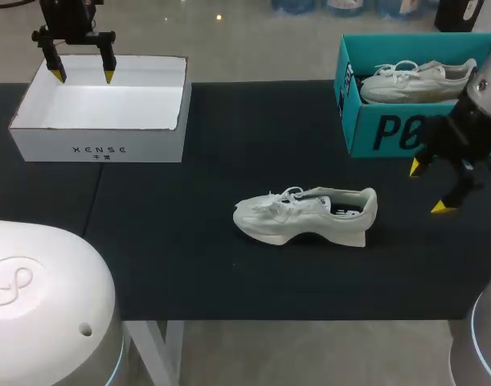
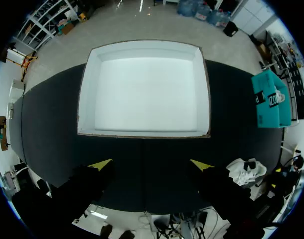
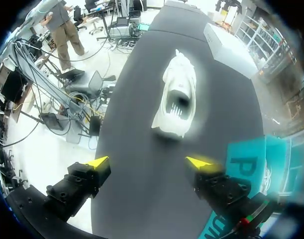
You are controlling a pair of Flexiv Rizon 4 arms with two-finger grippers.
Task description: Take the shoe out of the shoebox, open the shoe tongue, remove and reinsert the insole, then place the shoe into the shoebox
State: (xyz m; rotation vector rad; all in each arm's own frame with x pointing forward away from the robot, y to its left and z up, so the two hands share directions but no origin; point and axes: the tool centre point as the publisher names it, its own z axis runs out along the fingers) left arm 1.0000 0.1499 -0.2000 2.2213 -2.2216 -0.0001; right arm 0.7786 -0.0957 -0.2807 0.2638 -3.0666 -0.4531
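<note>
White mesh sneaker with a chunky sole lies near the middle of the black-covered table, toe toward the left edge, so taking it out looks done. Whether its insole has been out and back I cannot tell. An empty white cardboard shoebox sits at the far left corner, the left gripper above it, released and holding nothing. The right gripper, likewise spread, hovers by the teal cardboard box at the far right corner, which holds another pale shoe. Boxing the sneaker remains.
</note>
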